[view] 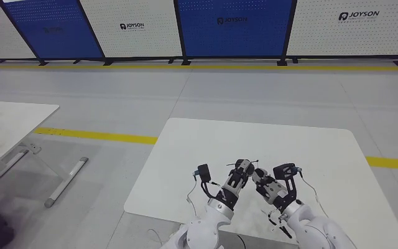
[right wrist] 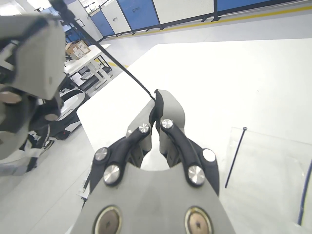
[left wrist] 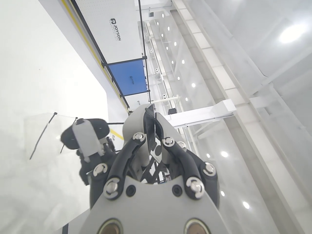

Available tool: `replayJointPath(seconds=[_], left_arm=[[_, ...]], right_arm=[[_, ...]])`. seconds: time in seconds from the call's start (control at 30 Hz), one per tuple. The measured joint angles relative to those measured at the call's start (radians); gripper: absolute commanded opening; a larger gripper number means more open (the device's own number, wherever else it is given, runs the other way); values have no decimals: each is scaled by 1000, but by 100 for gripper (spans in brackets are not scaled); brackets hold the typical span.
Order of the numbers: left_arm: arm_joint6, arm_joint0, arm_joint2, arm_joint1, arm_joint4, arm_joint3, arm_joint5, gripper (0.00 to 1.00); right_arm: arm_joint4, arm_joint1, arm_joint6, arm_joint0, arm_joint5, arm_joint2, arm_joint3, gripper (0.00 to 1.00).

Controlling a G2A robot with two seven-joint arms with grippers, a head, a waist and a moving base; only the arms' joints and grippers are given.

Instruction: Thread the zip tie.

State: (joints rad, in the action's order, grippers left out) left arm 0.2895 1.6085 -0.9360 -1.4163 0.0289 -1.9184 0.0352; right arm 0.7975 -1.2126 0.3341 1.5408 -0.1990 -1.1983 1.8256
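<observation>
My right gripper [right wrist: 156, 97], low centre in its wrist view, has its fingers pressed together on one end of the tie [right wrist: 109, 54]. From there the strap runs straight to the upper left of that frame. There the left gripper [right wrist: 50, 19] is clamped on it just short of a dark lump that I take for the head, which pokes out past the fingers. In the top view both hold it in the air over the near edge of the table [right wrist: 219, 74], at bottom centre. My worry is the free end: I see no tail showing past the right pads, so there may be little to feed into the slot without a regrip, and a strap this thin could slide out or drop during one. Bending it into a loop could also go wrong. If the arms close in unevenly, I expect the strap to twist or buckle sideways and the tip to miss the head. The grippers are near enough to knock each other. Farther out, at the lower right of the right wrist view, a clear bag [right wrist: 268, 152] lies flat on the table. It has a spare tie [right wrist: 235, 157] and a blue strand [right wrist: 303, 186], but I cannot tell whether they lie inside it or on top.
</observation>
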Motion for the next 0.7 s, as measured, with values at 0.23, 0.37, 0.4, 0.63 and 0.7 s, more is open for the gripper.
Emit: replayJointPath(seconds=[0.23,0.37,0.4,0.63,0.7], left_arm=[[28,1,-27,0,9,25,-6,0],[34,11,-47,1,21,27,-8,0],[37,14,-51,2,24,28,-9,0],[70,42,-97,3,80,25,-36,0],[80,47,-114,3,103,30,-43,0]], right_arm=[[-203,6,-142,87,4,-140,53,100],[-357,7,-236,140,1,-253,55,100],[-383,8,-253,151,0,-276,55,100],[-539,12,-336,230,-35,-451,49,100],[-575,12,-342,245,-44,-489,46,100]])
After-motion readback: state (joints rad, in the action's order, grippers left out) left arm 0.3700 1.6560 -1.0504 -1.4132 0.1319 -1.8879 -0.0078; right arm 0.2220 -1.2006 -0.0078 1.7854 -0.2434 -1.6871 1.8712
